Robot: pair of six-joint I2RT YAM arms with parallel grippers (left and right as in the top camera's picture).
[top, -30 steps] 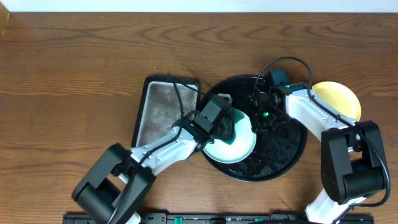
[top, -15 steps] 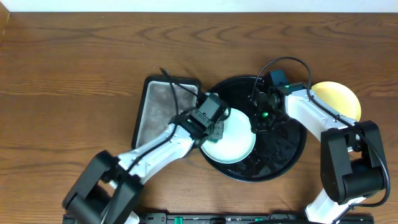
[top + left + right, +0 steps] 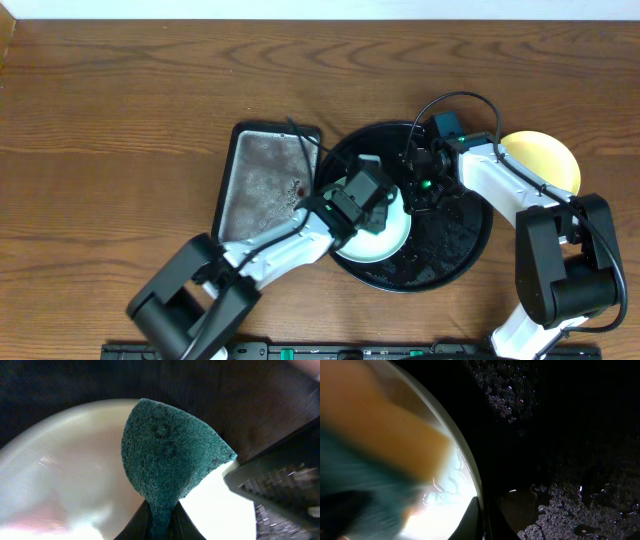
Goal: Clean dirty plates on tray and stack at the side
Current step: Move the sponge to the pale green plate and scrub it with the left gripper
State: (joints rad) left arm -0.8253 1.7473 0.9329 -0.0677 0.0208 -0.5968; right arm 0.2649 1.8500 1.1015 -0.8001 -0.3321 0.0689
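A pale mint plate (image 3: 385, 240) lies on the left half of the black tray (image 3: 470, 245). My left gripper (image 3: 368, 200) is shut on a green scouring sponge (image 3: 170, 455) and presses it on the plate (image 3: 65, 475); its fingers (image 3: 160, 522) pinch the sponge's lower end. My right gripper (image 3: 418, 190) is shut on the plate's right rim (image 3: 455, 505), its fingertips (image 3: 482, 520) on either side of the rim. The tray floor (image 3: 560, 460) is wet. A yellow plate (image 3: 545, 160) lies on the table right of the tray. A second mint plate is not in view.
A rectangular grey metal pan (image 3: 255, 185) lies just left of the tray, with a small red spot near its right edge. A black cable crosses the pan's top. Bare wooden table surrounds them.
My left gripper with the sponge swept left toward the pan, then back right across the mint plate. The right gripper has stayed on the plate's rim.
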